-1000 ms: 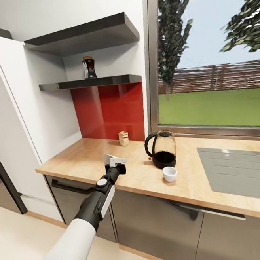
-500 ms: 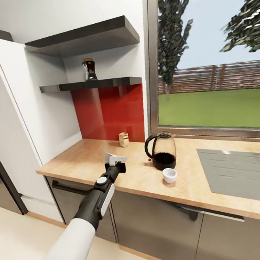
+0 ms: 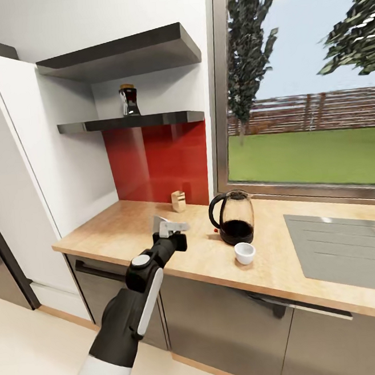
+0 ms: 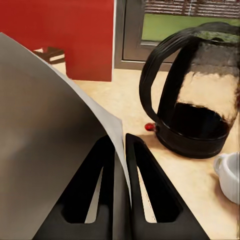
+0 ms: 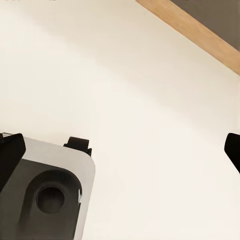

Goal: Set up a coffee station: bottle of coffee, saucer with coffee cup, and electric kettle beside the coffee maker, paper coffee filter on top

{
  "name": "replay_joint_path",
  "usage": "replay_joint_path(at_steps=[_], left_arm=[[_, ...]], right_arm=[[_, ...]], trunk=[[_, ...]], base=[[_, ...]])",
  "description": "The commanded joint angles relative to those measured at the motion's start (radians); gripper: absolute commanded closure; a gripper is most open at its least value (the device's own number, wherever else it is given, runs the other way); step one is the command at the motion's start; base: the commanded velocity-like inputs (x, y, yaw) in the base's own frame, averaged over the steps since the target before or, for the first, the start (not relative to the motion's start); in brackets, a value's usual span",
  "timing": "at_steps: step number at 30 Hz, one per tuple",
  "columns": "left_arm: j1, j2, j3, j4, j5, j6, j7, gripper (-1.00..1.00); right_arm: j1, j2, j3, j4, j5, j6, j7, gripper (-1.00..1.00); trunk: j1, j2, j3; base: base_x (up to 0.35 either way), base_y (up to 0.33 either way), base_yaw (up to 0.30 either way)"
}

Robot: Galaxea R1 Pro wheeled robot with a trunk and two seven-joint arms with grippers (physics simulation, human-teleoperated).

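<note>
Left gripper [image 3: 167, 230] pinching the flat white paper coffee filter [image 4: 45, 135]; dark glassy rounded electric kettle [image 3: 234, 216] just right; right gripper's state untellable.

A small, perhaps wooden box [image 3: 178, 200] fronts the red backsplash [image 3: 156, 162].

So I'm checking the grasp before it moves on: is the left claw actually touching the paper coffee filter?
Touching. In the left wrist view, the left claw has both fingers pressed against the edge of the paper coffee filter, with the sheet pinched between them and no gap.
</note>
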Motion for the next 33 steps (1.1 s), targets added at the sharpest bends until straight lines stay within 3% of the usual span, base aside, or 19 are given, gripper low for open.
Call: replay_joint_path(at_steps=[1,7,33], left_arm=[[0.004,0.000,-0.002,-0.008,0.004,0.006,0.002,1.00],[0.052,0.000,-0.006,-0.084,0.004,0.011,0.002,1.00],[0.061,0.000,-0.008,-0.097,0.004,0.011,0.002,1.00]], right_arm=[[-0.001,0.000,0.000,0.001,0.004,-0.004,0.001,-1.00],[-0.001,0.000,0.001,0.001,0.004,-0.004,0.001,-1.00],[-0.001,0.000,0.002,0.002,0.005,-0.004,0.002,-1.00]], trunk=[[0.000,-0.001,-0.001],[0.000,-0.001,-0.001],[0.000,-0.001,-0.001]], base=[[0.000,0.000,0.000],[0.000,0.000,0.000],[-0.033,-0.023,-0.003]])
